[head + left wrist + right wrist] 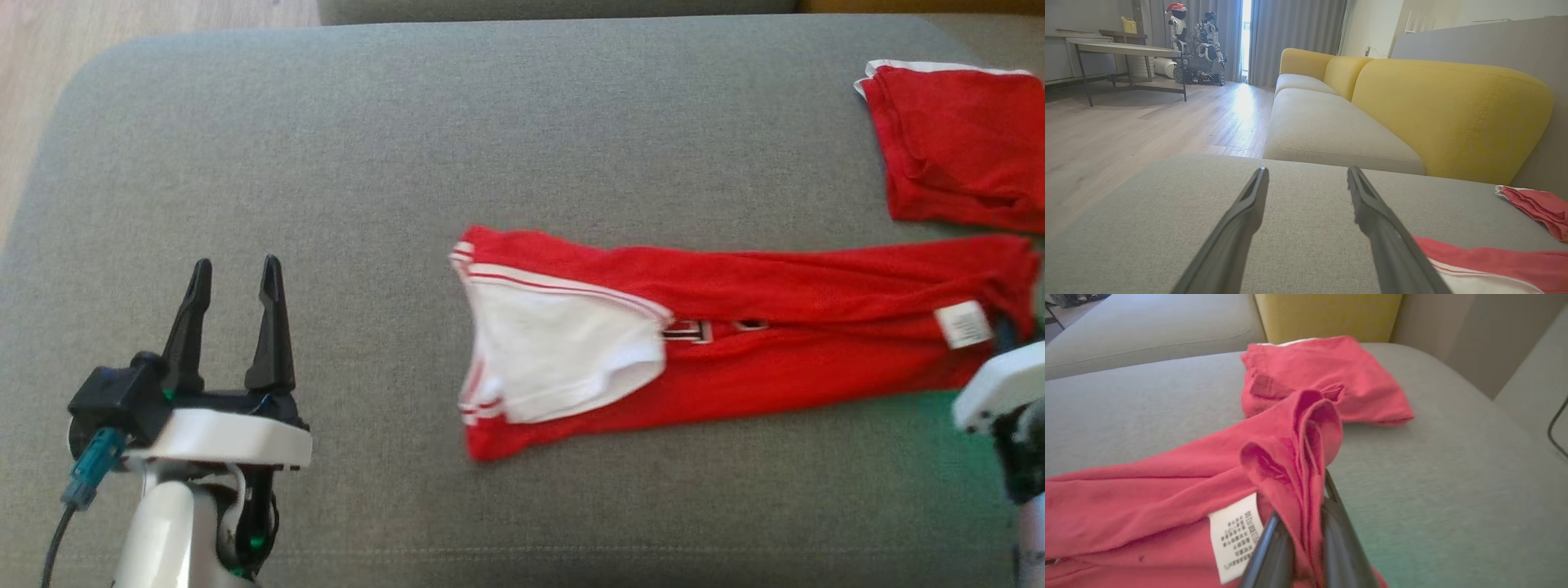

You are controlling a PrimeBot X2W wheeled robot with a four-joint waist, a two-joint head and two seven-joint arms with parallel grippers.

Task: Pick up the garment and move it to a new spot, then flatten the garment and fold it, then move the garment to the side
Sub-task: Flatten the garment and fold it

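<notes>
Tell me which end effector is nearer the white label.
Right. The right end effector is shut on the garment beside the label; the left end effector is open, beyond the garment's far end.

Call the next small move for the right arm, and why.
Probably: the right gripper lifts its pinched end and draws it toward the far edge, near the other red garment. The garment lies as a long narrow strip, the right gripper is shut on its label end, and the left gripper is open, off the cloth.
</notes>
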